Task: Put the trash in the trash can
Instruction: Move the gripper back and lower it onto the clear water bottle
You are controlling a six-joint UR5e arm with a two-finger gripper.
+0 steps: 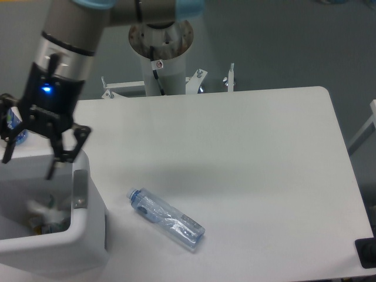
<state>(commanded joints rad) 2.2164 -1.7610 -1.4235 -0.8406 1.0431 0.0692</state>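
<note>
The white trash can (88, 235) stands at the table's front left corner, with a grey latch (79, 189) on its right rim. A crumpled white paper cup (44, 212) lies inside it, low in the bin. My gripper (29, 166) hangs over the can's back rim, open and holding nothing. The clear crushed plastic bottle (166, 218) with a bluish cap lies on its side on the table, to the right of the can and apart from it.
A small bottle with a bright blue label (16, 126) stands behind the can, mostly hidden by the gripper. The arm's base column (161, 50) rises behind the table's far edge. The table's right edge (346, 164) runs down toward a dark object at the bottom right corner.
</note>
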